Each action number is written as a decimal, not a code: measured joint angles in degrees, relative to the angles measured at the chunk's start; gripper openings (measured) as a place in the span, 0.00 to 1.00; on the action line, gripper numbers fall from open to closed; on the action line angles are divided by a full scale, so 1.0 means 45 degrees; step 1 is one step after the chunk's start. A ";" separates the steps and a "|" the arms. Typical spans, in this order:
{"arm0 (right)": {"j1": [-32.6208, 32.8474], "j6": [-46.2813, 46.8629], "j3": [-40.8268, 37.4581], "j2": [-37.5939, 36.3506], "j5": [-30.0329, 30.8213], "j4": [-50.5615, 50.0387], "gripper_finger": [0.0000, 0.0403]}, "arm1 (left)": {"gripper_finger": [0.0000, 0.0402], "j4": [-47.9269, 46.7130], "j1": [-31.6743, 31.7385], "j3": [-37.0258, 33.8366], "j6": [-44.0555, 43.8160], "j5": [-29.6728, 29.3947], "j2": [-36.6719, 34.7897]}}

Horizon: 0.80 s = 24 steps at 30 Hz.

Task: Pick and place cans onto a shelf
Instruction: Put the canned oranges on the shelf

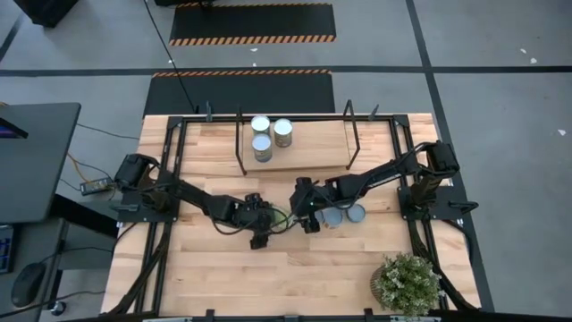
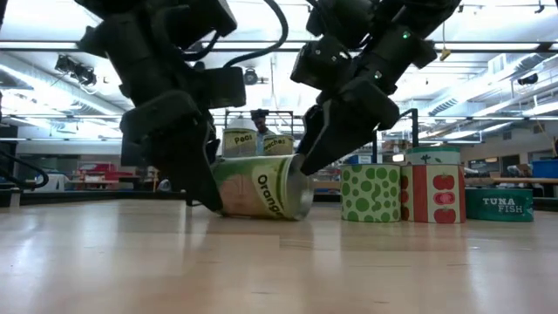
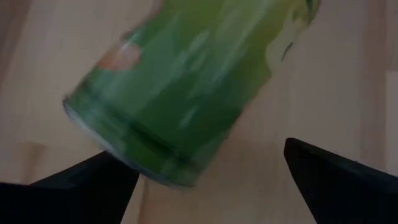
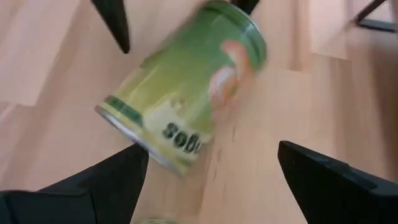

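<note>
A green-labelled can (image 2: 261, 187) lies on its side on the table between my two grippers; it also shows in the high view (image 1: 282, 217). My left gripper (image 1: 259, 224) is open at the can's left end (image 3: 134, 165). My right gripper (image 1: 308, 217) is open at its right end (image 4: 140, 149). Each gripper has one finger by that end and the other off to the side over bare table. Three cans (image 1: 268, 134) stand upright on the shelf board (image 1: 313, 148) at the table's far side. My left gripper has one finger (image 3: 93, 186) against the rim of the can's end (image 3: 124, 168); I cannot tell whether it touches. My right gripper has one finger (image 4: 106, 183) close under the rim of the can's other end (image 4: 134, 146); I cannot tell whether it touches.
A green-dotted can (image 2: 370, 192), a red-patterned can (image 2: 432, 192) and a flat tuna tin (image 2: 499, 203) stand just right of my right gripper. A potted plant (image 1: 407, 282) sits at the near right corner. Black upright rods (image 1: 239, 143) frame the shelf.
</note>
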 joint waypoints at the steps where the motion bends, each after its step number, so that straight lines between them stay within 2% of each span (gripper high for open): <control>1: 0.0174 -0.0034 0.0000 0.0000 0.0351 -0.0026 0.91 | 0.99 0.0016 -0.0103 0.0000 -0.0227 -0.0079 0.0000; 4: 0.0658 -0.0261 0.0000 0.0000 0.1232 -0.0152 0.91 | 0.99 0.0021 -0.0290 0.0000 -0.0740 -0.0128 0.0000; 8: 0.0943 -0.0394 0.0005 -0.0101 0.1346 -0.0514 0.91 | 0.99 -0.0624 -0.0586 0.0382 -0.1033 -0.0141 0.0000; 14: 0.0996 -0.0344 0.0005 -0.0779 0.1427 -0.1153 0.91 | 0.99 -0.4684 -0.1120 0.2553 -0.0707 -0.1801 0.0000; 17: 0.0993 -0.0330 0.0010 -0.1010 0.1387 -0.1360 0.91 | 0.99 -0.6003 -0.1095 0.3396 -0.0444 -0.2183 0.0000; 21: 0.0996 -0.0384 0.0010 -0.1025 0.1044 -0.1412 0.91 | 0.99 -0.5223 -0.0687 0.3852 0.1284 -0.2108 -0.0013; 24: 0.1026 -0.0374 0.0010 -0.1029 0.0999 -0.1461 0.91 | 0.99 -0.4270 -0.0044 0.3813 0.2717 -0.0852 -0.0013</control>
